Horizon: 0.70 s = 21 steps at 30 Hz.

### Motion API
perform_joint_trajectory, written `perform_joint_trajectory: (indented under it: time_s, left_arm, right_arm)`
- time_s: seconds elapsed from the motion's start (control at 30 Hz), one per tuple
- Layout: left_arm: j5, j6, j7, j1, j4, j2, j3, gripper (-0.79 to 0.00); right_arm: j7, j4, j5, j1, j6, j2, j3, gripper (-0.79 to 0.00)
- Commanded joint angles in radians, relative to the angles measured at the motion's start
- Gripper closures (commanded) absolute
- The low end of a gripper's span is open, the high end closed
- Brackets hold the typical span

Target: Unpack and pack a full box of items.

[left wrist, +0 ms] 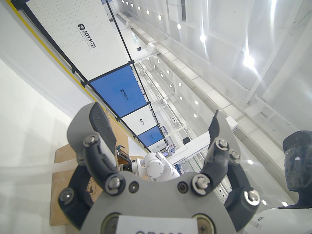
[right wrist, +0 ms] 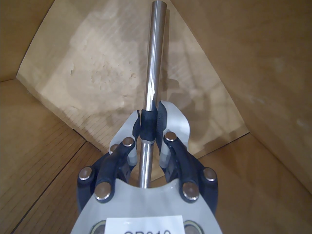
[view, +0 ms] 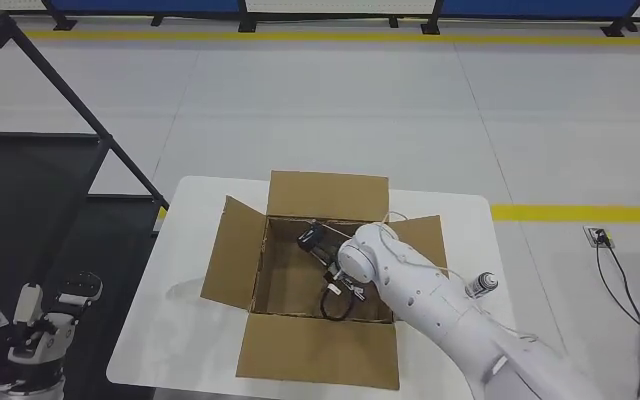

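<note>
**In the box: a rod leaving the right grip, one item out on the table**

At about eight o'clock from the box, off the table's edge, the left gripper [left wrist: 157, 122] hangs with its fingers spread wide and nothing between them. It points up toward the ceiling and takes no part in the work.

At the centre of the white table [view: 180, 300] stands the cardboard box [view: 318, 350] with all four flaps folded outward. The right gripper [right wrist: 150, 120] is down inside it, near the middle, and is opening around a metal rod [right wrist: 156, 49]. The pads are loosening from a dark band wrapped round the rod. Most of its polished length juts past the fingertips toward a corner of the box, and a shorter part runs back between the fingers. I cannot tell whether the far end touches the cardboard. The box floor [right wrist: 97, 74] around the rod shows bare, scuffed cardboard, and the wrist view picks out no other item there.

At three o'clock from the box, just beside its right flap, a small canister [view: 483, 284] stands upright on the table.

My reading is that the job is partway through. One item is outside the box and one is being let go inside, so either the box is nearly unpacked or repacking has only begun. The pictures do not settle which. Either way the rod is being let go, and the canister is not in the box.
</note>
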Motion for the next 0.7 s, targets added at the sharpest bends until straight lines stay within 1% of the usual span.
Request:
perform_joint_trajectory:
  time_s: [0.0, 0.07, 0.13, 0.23, 0.27, 0.3, 0.4, 0.47, 0.5, 0.53, 0.6, 0.63, 0.67]
  left_arm:
    - [0.0, 0.0, 0.0, 0.0, 0.0, 0.0, 0.0, -0.785]
    - [0.0, 0.0, 0.0, 0.0, 0.0, 0.0, 0.0, -0.785]
    - [0.0, 0.0, 0.0, 0.0, 0.0, 0.0, 0.0, -0.785]
    - [0.0, 0.0, 0.0, 0.0, 0.0, 0.0, 0.0, -0.785]
    - [0.0, 0.0, 0.0, 0.0, 0.0, 0.0, 0.0, -0.785]
    - [0.0, 0.0, 0.0, 0.0, 0.0, 0.0, 0.0, -0.785]
    - [0.0, 0.0, 0.0, 0.0, 0.0, 0.0, 0.0, -0.785]
    - [0.0, 0.0, 0.0, 0.0, 0.0, 0.0, 0.0, -0.785]
    - [0.0, 0.0, 0.0, 0.0, 0.0, 0.0, 0.0, -0.785]
    - [0.0, 0.0, 0.0, 0.0, 0.0, 0.0, 0.0, -0.785]
    - [0.0, 0.0, 0.0, 0.0, 0.0, 0.0, 0.0, -0.785]
    - [0.0, 0.0, 0.0, 0.0, 0.0, 0.0, 0.0, -0.785]
    - [0.0, 0.0, 0.0, 0.0, 0.0, 0.0, 0.0, -0.785]
  right_arm:
    - [-0.002, 0.005, -0.006, 0.0, 0.0, -0.003, 0.003, -0.422]
    - [-0.003, 0.001, -0.015, -0.002, 0.002, -0.002, 0.009, -0.44]
    - [-0.01, -0.019, -0.032, -0.008, 0.005, 0.003, 0.017, -0.431]
    - [-0.024, -0.09, -0.06, -0.031, 0.008, 0.022, 0.041, -0.428]
    - [-0.026, -0.125, -0.071, -0.043, 0.013, 0.033, 0.055, -0.419]
    - [-0.026, -0.164, -0.087, -0.059, 0.024, 0.045, 0.07, -0.388]
    - [-0.01, -0.325, -0.144, -0.127, 0.043, 0.094, 0.133, -0.388]
    - [0.004, -0.46, -0.189, -0.193, 0.042, 0.134, 0.192, -0.391]
    - [0.009, -0.532, -0.214, -0.232, 0.043, 0.155, 0.228, -0.44]
    - [0.014, -0.608, -0.24, -0.276, 0.037, 0.175, 0.264, -0.471]
    - [0.015, -0.757, -0.297, -0.371, 0.041, 0.212, 0.343, -0.502]
    - [0.009, -0.829, -0.325, -0.42, 0.041, 0.228, 0.382, -0.462]
    - [-0.005, -0.897, -0.36, -0.469, 0.055, 0.243, 0.422, -0.36]
